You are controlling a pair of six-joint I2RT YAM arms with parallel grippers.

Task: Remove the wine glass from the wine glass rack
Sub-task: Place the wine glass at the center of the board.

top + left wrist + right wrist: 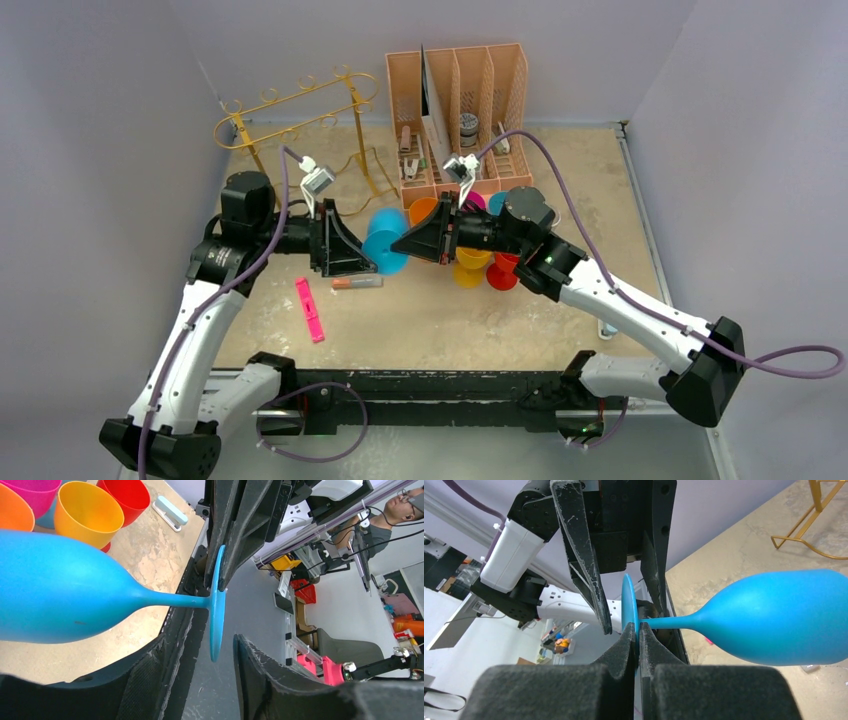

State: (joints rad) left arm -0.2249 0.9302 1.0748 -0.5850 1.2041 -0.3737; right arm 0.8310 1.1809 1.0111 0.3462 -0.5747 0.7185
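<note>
A blue wine glass [384, 228] hangs on its side in the air between my two arms, away from the gold wire wine glass rack [300, 100] at the back left. My right gripper [638, 630] is shut on the rim of the glass's round foot [628, 605], and the bowl [774, 615] sticks out to the side. My left gripper [214, 630] is open. Its fingers stand on either side of the same foot [216, 615], with a gap showing on the right side. A leg of the rack [804, 525] shows behind the bowl.
Orange, magenta, yellow and red glasses [470, 262] stand grouped under my right arm, with the yellow one [87, 510] closest. A peach desk organiser [460, 110] sits at the back. A pink clip [310, 310] and a grey pen [357, 283] lie on the table.
</note>
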